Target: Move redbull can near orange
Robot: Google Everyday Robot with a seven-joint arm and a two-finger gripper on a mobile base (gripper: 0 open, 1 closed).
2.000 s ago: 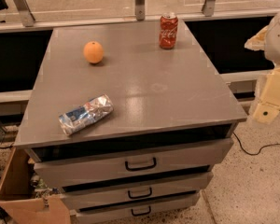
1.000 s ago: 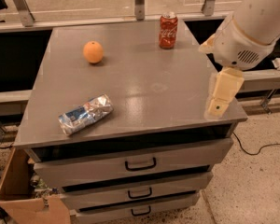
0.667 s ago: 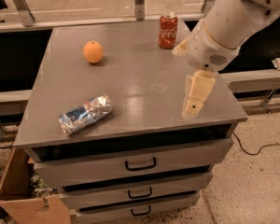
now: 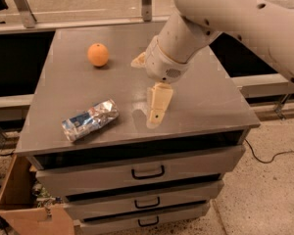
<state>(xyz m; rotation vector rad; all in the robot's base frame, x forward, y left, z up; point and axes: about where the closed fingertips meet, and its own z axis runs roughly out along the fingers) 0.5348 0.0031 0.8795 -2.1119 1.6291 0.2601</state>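
Note:
The redbull can (image 4: 90,120), silver with blue patches and crumpled, lies on its side near the front left of the grey cabinet top (image 4: 206,106). The orange (image 4: 98,54) sits at the back left, well apart from the can. My gripper (image 4: 147,93) hangs over the middle of the top, to the right of the can and in front of the orange. It is open and empty, with one finger (image 4: 158,106) pointing down toward the surface and the other (image 4: 138,60) sticking out to the left. It touches neither object.
My big white arm (image 4: 235,18) reaches in from the upper right and covers the back right of the top. Drawers (image 4: 147,173) fill the cabinet front. A cardboard box (image 4: 19,209) stands on the floor at the left. A cable (image 4: 269,156) lies at the right.
My arm has swung in from the right edge to above the middle of the top, closer to the can. It now hides the red cola can at the back. The can and orange have not moved.

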